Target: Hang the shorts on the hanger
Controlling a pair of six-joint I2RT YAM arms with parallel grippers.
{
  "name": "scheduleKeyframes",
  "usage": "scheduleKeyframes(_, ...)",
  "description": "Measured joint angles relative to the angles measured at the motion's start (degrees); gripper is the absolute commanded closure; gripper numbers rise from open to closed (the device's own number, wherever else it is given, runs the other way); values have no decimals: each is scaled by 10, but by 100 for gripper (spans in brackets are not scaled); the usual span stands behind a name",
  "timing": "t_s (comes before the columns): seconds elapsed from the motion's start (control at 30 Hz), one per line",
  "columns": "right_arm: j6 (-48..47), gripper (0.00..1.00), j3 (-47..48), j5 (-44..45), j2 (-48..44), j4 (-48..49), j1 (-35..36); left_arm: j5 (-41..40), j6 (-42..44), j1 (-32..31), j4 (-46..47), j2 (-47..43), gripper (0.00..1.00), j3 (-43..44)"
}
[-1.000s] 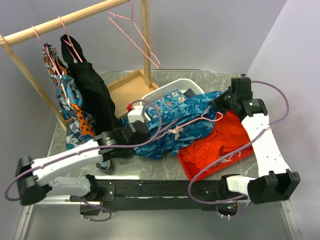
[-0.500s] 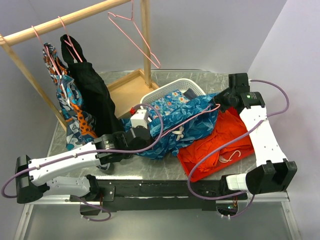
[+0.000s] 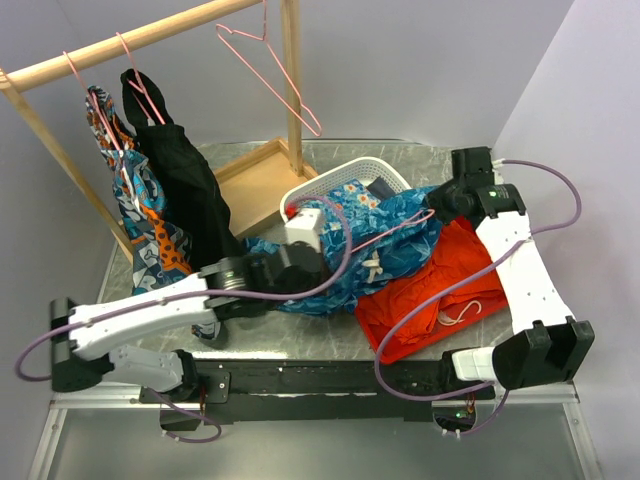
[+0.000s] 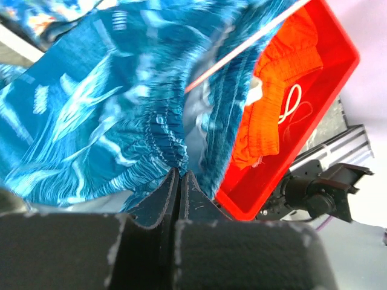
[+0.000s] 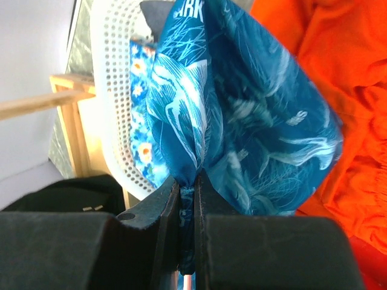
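Two pinches on the shorts (image 3: pixel 375 255): left gripper (image 4: pixel 179 181) clamping the waistband at 8 o'clock, right gripper (image 5: pixel 187 181) clamping a fold at 2 o'clock. Pink hanger (image 4: pixel 242 49) lying across the fabric; draping apparently unfinished.

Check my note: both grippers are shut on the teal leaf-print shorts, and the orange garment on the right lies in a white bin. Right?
Not quite: the orange garment lies in a red bin, not a white one, as the left wrist view shows. The rest stands: the left gripper and the right gripper are both shut on the shorts.
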Motion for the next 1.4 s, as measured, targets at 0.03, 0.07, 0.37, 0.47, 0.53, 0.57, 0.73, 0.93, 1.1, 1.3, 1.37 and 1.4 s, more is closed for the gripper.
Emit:
scheduleKeyframes(0.03,1,100,-4,3,0,6,8,1,4,0,1,16,90,9)
scheduleKeyframes(0.07,1,100,-10,5,0,12,14,0,11,0,-2,41,82,28)
scheduleKeyframes(0.37,-12,100,-64,3,10,26,27,-12,78,1,7,180,36,99)
scheduleKeyframes(0.47,-18,100,-66,-1,16,29,26,-12,107,1,13,174,30,99)
scheduleKeyframes(0.53,-20,100,-66,-7,20,31,26,-10,123,2,20,160,28,96)
scheduleKeyframes(0.57,-21,100,-66,-9,23,32,26,-7,135,2,28,147,28,89)
scheduleKeyframes(0.73,-27,100,-66,-23,42,40,26,-15,183,-2,51,53,34,19)
scheduleKeyframes(0.93,-35,100,-66,-31,50,42,26,-27,233,-22,87,8,35,-89)
scheduleKeyframes(1.1,-44,100,-66,-37,50,42,26,-29,279,-38,118,35,30,-138)
scheduleKeyframes(1.3,-52,100,-65,-42,50,41,26,-48,341,-39,199,55,29,-139)
scheduleKeyframes(1.37,-55,100,-65,-47,50,41,26,-49,362,-38,227,67,28,-139)
scheduleKeyframes(1.4,-56,100,-64,-49,50,41,26,-48,373,-38,237,73,28,-139)
